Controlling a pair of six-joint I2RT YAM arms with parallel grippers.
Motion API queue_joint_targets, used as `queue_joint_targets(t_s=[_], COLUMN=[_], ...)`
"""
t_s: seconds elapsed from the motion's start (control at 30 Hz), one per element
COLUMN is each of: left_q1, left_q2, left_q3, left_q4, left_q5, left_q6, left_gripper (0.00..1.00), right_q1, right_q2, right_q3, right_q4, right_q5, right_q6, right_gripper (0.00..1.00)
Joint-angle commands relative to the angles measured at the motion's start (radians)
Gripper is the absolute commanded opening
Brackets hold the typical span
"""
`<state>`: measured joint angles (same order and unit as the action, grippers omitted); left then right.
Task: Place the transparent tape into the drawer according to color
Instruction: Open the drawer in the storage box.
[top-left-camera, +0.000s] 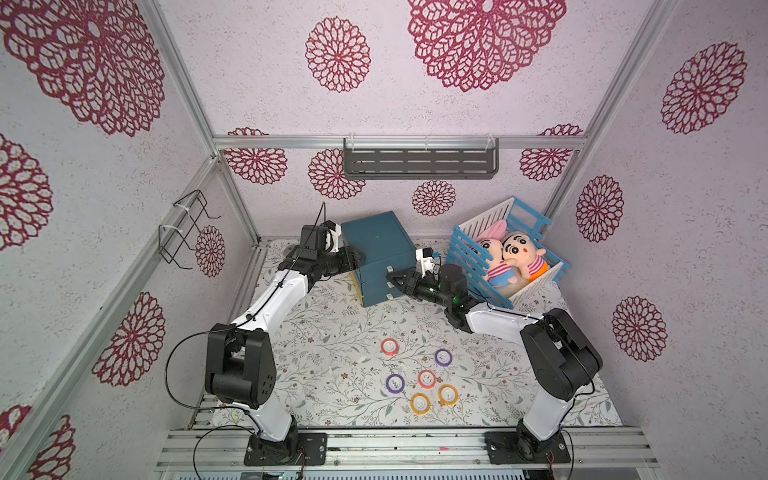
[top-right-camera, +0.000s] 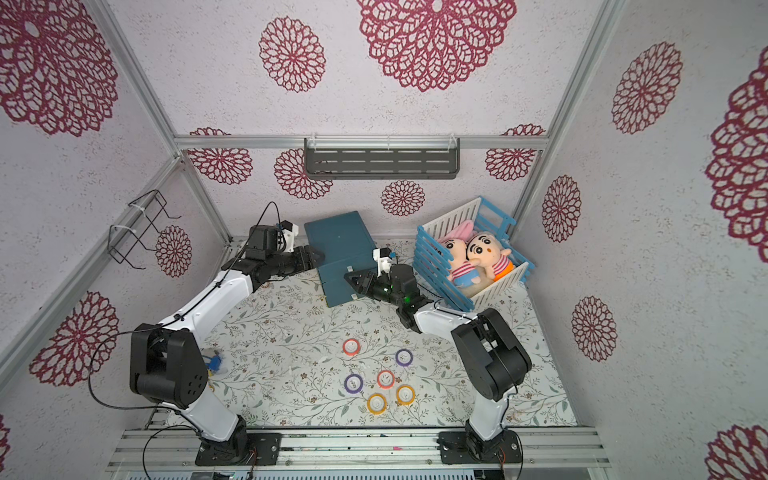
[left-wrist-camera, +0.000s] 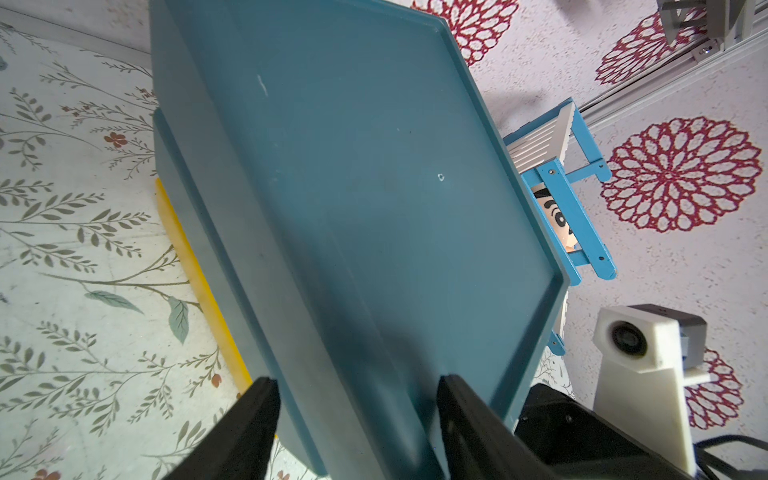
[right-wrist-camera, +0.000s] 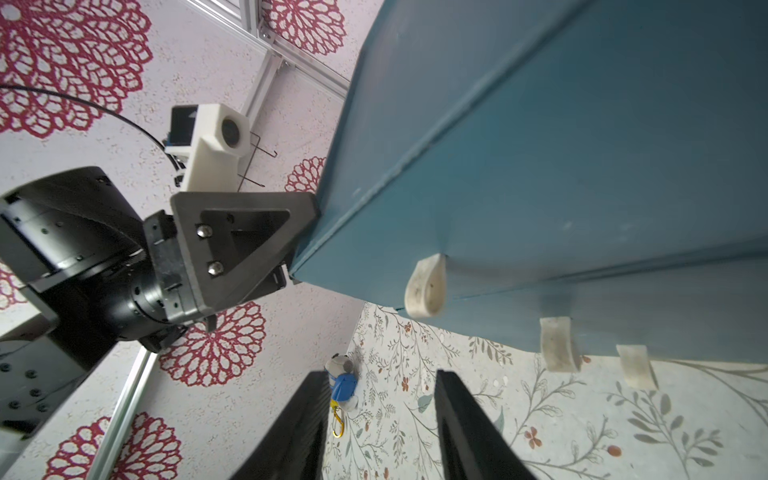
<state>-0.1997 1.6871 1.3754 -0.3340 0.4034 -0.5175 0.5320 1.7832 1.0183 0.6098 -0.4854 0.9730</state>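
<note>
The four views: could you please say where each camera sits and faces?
Both top views: overhead, looking down and forward at the table; left arm and right arm show.
Left wrist: on the left arm, facing the blue cabinet; left gripper shows.
Right wrist: on the right arm, facing its drawer fronts; right gripper shows.
Shared: the cabinet.
</note>
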Motion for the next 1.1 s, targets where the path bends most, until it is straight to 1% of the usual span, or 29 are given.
queue_joint_targets(t_s=[0.0,0.27,0.4,0.73,1.07], left_q1=[0.006,0.007,0.008,0.009,0.009], left_q2=[0.003,0.002,-0.003,-0.001,-0.003], left_q3=[0.024,0.024,0.021,0.02,0.017], left_q4=[0.006,0.002,-0.001,0.001,0.001], left_q5=[0.009,0.008,0.005,0.011,0.015], left_q6=[0.007,0.01,0.013,0.013,0.014], left_gripper=[0.67,0.67,0.67,0.66,0.66], right_q1=[0.003,0.002,-0.001,-0.014,-0.02], right_q2=[0.006,0.034,0.053,0.081,0.102], right_q3=[0.041,0.06,0.063,0.081,0.109], right_q4=[0.062,0.076,0.099,0.121,0.125], right_q5=[0.032,0.072,0.08,0.105,0.102], right_q6=[0.048,0.109,0.139,0.172,0.191], right_gripper=[0.45,0.4,0.39,0.35,0.34])
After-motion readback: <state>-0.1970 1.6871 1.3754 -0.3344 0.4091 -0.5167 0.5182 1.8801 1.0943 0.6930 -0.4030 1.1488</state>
